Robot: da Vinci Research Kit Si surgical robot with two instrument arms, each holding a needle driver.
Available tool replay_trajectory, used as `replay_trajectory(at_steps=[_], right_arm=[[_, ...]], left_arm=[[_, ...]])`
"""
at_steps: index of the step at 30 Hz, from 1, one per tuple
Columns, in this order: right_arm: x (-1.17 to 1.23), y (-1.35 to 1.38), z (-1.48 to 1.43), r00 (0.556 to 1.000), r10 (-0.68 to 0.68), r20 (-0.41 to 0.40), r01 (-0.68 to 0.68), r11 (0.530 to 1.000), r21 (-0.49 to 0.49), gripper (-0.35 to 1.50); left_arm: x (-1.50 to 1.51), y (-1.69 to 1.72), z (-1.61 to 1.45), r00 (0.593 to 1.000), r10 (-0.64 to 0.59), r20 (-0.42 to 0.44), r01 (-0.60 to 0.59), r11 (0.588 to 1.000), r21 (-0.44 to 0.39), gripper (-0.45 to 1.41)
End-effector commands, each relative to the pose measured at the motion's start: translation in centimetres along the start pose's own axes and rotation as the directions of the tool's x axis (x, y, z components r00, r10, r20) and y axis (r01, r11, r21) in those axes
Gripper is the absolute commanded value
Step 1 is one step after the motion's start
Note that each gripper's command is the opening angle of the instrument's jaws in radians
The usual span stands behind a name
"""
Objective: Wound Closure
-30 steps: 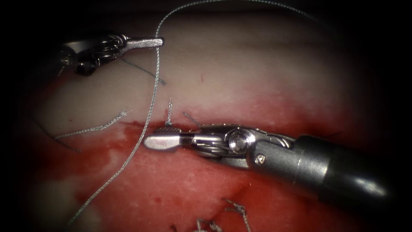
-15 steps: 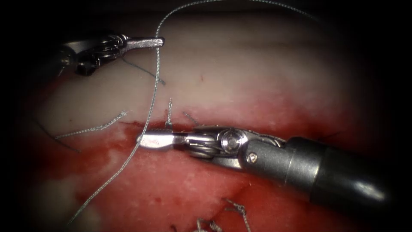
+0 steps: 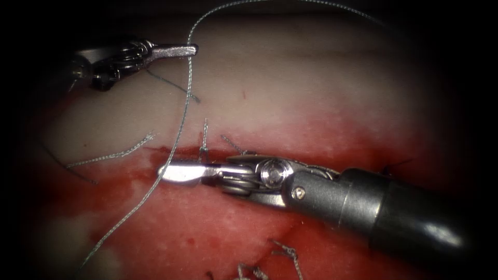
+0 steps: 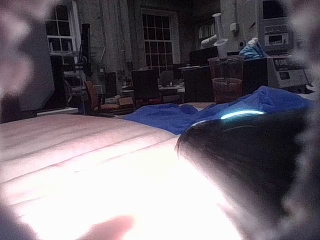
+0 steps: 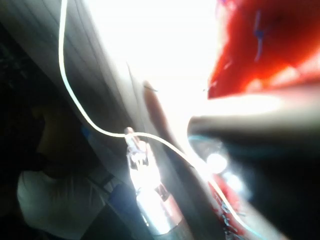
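Note:
My left tool (image 3: pixel 191 50) sits at the upper left over the pale tissue (image 3: pixel 311 88), jaws shut on the long thread (image 3: pixel 182 119). From there the thread arcs up and to the right, and also runs down across the cut (image 3: pixel 155 150) toward the lower left. My right tool (image 3: pixel 165 171) comes in from the right and lies along the cut. Its jaws are closed together and the tip touches the thread; I cannot tell whether the thread is pinched. In the right wrist view the left tool (image 5: pixel 131 137) holds the bright thread (image 5: pixel 65 75).
A tied stitch with two short ends (image 3: pixel 205 136) stands on the cut just above the right tool's jaws. Cut ends of thread lie at the left (image 3: pixel 111 154) and at the bottom (image 3: pixel 284 253). Red fluid (image 3: pixel 218 223) covers the near tissue.
The right tool's jaws were open a second ago and have closed. The tool has slid left along the cut until its tip reached the thread, which now bends slightly. The left tool has stayed put.

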Motion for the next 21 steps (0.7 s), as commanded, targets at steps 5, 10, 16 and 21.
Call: replay_trajectory(at_steps=[5, 10, 16, 21], right_arm=[[-0.14, 0.11, 0.05, 1.0, -0.004, 0.006, 0.004, 1.0, -0.018, 1.32], [-0.16, 0.15, -0.05, 1.0, 0.003, -0.001, -0.003, 1.0, -0.024, 1.32], [-0.19, 0.22, -0.15, 1.0, 0.012, -0.009, -0.013, 0.999, -0.031, 1.33], [-0.18, 0.24, -0.15, 1.0, 0.013, -0.011, -0.013, 0.999, -0.033, 1.23]], left_arm=[[0.17, 0.07, 0.02, 1.0, 0.006, -0.002, -0.006, 1.0, -0.009, -0.45], [0.21, 0.08, -0.03, 1.0, 0.0, 0.003, 0.001, 1.0, -0.016, -0.45], [0.27, 0.09, -0.1, 1.0, -0.008, 0.012, 0.008, 1.0, -0.026, -0.45], [0.29, 0.08, -0.11, 1.0, -0.003, 0.013, 0.004, 1.0, -0.028, -0.45]])
